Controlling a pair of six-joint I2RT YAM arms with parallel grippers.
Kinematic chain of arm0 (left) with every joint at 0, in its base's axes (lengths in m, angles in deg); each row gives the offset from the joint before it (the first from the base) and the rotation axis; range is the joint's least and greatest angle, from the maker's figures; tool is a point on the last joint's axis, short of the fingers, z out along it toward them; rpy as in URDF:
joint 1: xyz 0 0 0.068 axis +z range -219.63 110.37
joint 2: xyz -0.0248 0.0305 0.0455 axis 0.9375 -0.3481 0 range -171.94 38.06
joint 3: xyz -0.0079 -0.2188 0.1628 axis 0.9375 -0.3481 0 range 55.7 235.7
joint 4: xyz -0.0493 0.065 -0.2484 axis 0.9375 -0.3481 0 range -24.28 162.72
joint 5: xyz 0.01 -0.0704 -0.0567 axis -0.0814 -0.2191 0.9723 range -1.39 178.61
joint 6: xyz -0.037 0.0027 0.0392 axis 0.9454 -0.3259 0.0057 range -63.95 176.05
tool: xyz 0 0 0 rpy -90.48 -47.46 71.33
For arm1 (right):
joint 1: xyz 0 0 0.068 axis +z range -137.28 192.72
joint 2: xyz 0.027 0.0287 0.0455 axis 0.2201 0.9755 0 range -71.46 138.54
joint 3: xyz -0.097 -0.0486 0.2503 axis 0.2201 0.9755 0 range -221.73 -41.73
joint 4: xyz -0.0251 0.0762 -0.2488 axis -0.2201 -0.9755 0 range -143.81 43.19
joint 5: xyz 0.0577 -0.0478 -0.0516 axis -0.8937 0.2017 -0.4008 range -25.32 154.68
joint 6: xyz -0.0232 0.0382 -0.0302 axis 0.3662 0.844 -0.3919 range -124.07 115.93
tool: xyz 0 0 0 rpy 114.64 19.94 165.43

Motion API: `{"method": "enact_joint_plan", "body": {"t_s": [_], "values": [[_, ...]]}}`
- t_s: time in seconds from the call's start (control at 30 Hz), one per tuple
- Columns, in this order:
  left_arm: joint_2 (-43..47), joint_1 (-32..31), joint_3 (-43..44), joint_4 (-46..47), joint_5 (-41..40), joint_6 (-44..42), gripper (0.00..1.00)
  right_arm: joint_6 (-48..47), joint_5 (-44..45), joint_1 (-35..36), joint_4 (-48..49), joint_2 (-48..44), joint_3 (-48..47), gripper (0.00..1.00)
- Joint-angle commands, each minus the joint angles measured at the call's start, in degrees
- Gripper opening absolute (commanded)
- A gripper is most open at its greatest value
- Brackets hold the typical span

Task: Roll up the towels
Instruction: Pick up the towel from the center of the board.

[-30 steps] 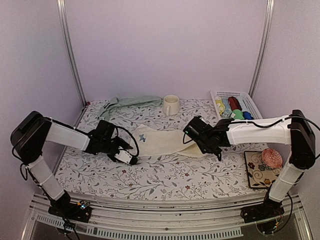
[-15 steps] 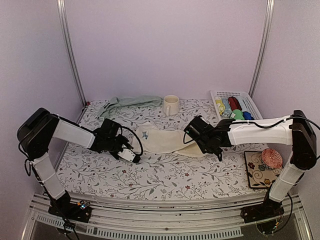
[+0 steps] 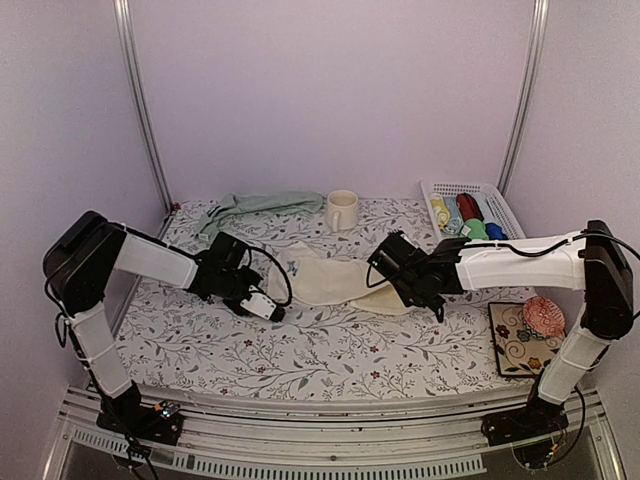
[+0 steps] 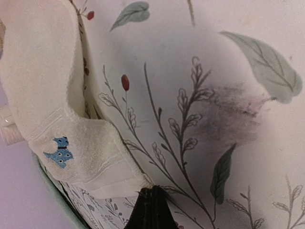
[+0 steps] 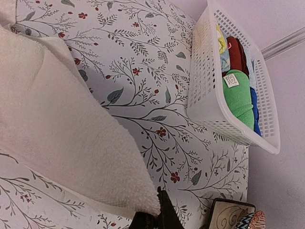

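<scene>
Cream towel lies stretched on the floral table between both arms. We see the right gripper clamped on one end and the left gripper closed, apparently pinching the corner by the blue mark. Green towel sits crumpled behind.

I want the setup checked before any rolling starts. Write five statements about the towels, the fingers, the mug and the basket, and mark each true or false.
1. The left fingers are shut on a corner of the cream towel. True.
2. The pale green towel is rolled up. False: it lies loose and crumpled at the back left of the table.
3. The mug stands on the cream towel. False: it stands on the table behind it, apart from it.
4. The right fingers are shut on the cream towel's other end. True.
5. The basket is empty. False: it holds coloured cloths.
</scene>
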Motion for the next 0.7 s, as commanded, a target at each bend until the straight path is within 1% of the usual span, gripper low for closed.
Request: {"method": "enact_joint_plan", "body": {"t_s": [0.0, 0.13, 0.2, 0.23, 0.37, 0.53, 0.67], "values": [[-1.43, -0.6, 1.87, -12.25, 2.22, 4.59, 0.0, -0.25, 1.36, 0.4, 1.08, -1.9, 0.62, 0.02], [0.25, 0.3, 4.83, -17.89, 6.52, 8.2, 0.01, -0.32, 1.26, 0.58, 1.03, -2.3, 0.76, 0.02], [0.77, 0.51, 4.96, -18.43, 7.69, 9.27, 0.17, -0.23, 1.3, 0.73, 1.11, -2.59, 0.81, 0.02], [0.74, 0.54, 4.81, -18.25, 7.8, 9.64, 0.22, -0.17, 1.23, 0.67, 1.12, -2.69, 0.79, 0.02], [-0.4, 0.55, 4.61, -15.53, 6.52, 11.27, 0.32, -0.22, 1.26, 0.95, 1.15, -2.88, 1.01, 0.03], [-1.8, 1.05, 4.51, -12.04, 4.05, 13.33, 0.38, -0.06, 1.13, 1.05, 1.21, -2.88, 1.14, 0.03], [-4.41, 1.86, 7.31, -14.2, 2.03, 15.67, 0.38, -0.3, 1.16, 1.23, 1.21, -2.97, 1.14, 0.03]]}}
